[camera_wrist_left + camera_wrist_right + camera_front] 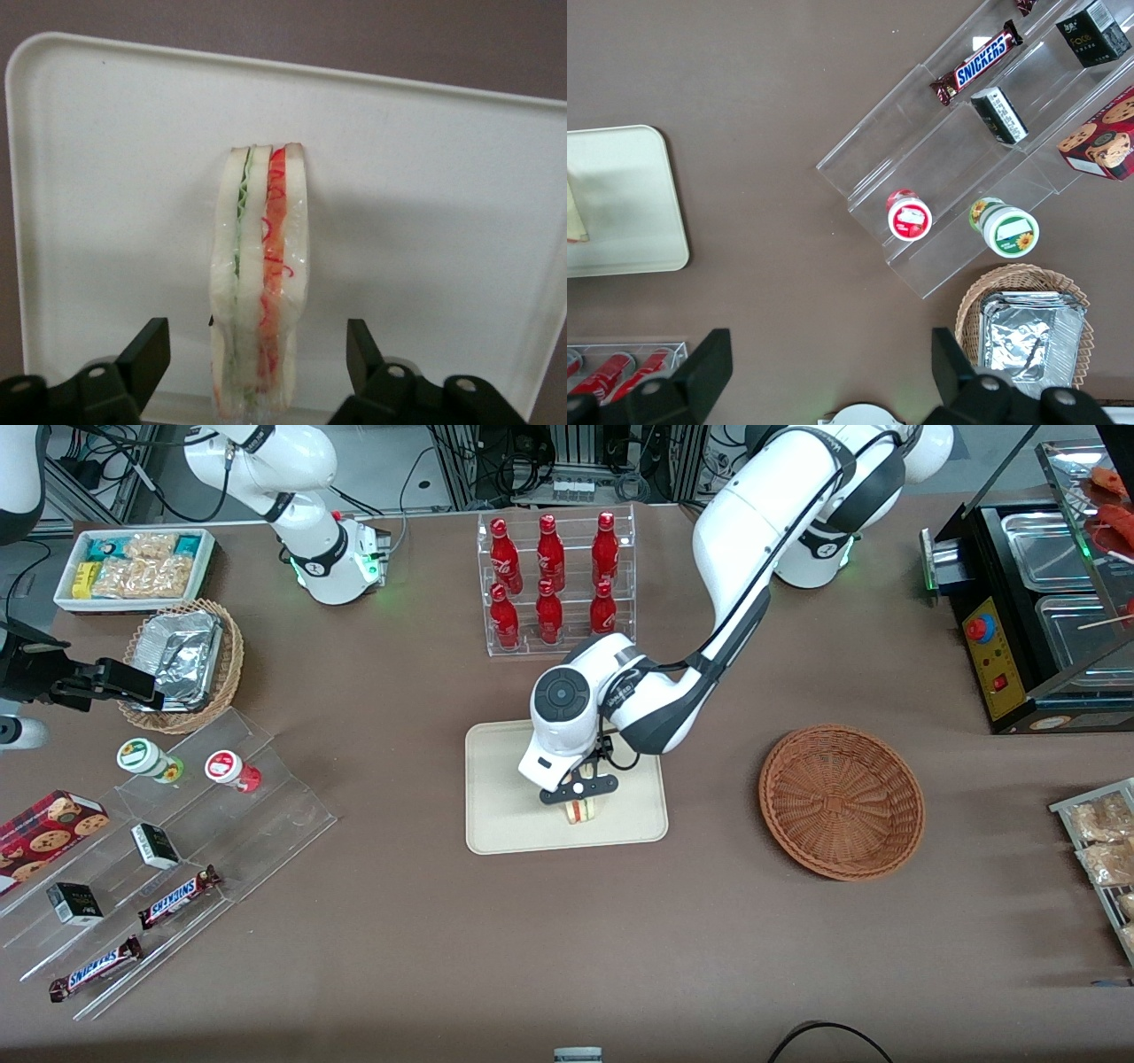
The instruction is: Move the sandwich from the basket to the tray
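The sandwich (pixel 585 813) (pixel 261 266), a clear-wrapped wedge with red and green filling, stands on its edge on the cream tray (pixel 505 815) (pixel 425 221), around the tray's middle. My left gripper (pixel 580 802) (pixel 255 347) hangs just above it and is open. Its black fingers (pixel 149 354) straddle the sandwich with a gap on each side. The reddish-brown round basket (pixel 840 802) sits empty beside the tray, toward the working arm's end of the table. The right wrist view also catches the tray (pixel 620 204) with a sliver of the sandwich (pixel 574 217).
A clear rack of red bottles (pixel 554 584) stands farther from the front camera than the tray. A stepped acrylic display (pixel 177 841), a tan foil-filled basket (pixel 182 660) and a white snack bin (pixel 133 567) lie toward the parked arm's end. A black warmer (pixel 1036 602) sits at the working arm's end.
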`<state>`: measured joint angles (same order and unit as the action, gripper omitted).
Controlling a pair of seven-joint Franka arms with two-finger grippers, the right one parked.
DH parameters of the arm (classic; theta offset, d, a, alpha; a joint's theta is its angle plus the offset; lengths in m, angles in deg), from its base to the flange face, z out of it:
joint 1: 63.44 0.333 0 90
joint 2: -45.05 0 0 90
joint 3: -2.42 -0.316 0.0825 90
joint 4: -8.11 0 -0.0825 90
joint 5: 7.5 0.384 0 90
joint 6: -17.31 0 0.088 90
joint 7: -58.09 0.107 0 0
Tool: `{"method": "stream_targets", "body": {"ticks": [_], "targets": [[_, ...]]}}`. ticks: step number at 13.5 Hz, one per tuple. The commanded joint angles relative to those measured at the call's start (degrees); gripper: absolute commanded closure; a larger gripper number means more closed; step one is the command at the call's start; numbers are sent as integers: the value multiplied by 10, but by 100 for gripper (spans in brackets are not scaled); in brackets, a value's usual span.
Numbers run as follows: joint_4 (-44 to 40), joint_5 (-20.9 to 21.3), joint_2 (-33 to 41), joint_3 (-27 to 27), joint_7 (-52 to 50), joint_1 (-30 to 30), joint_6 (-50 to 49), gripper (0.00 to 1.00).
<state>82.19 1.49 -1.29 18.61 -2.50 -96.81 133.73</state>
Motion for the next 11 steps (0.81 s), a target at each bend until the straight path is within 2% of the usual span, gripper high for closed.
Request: {"method": "stream_targets", "body": {"ticks": [1,4,7,9,11], "targets": [[-20,2,43,1,-4,12,-52,0],[-53,1,70,-3,30,14,-116,0],[-51,-4,113,-1,59,51,-143,0],[-47,-44,130,0,71,98,-179,0],[-45,-49,146,-2,138,119,-184,0]]}}
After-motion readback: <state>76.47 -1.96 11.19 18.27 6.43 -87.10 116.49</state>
